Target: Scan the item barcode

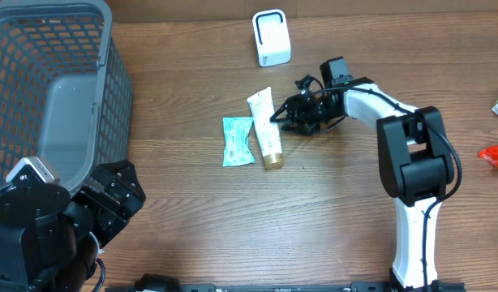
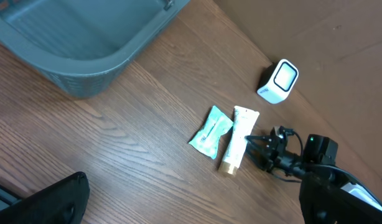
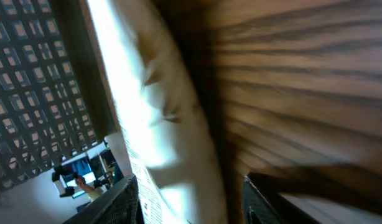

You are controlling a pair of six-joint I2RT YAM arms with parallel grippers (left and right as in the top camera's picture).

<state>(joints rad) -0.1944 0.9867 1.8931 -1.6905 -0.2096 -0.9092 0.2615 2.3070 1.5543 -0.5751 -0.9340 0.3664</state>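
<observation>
Tube [image 3: 160,124] sits inside the right gripper [image 3: 191,199]; I cannot tell if it is squeezed. Its print is too blurry to read. Left gripper [image 1: 111,199] is wide open.

We've got a right arm [image 1: 409,235] with white links, black joints and loose black cables [image 1: 302,82] by its claw [image 1: 279,116], left arm [image 1: 38,235] all black.
</observation>
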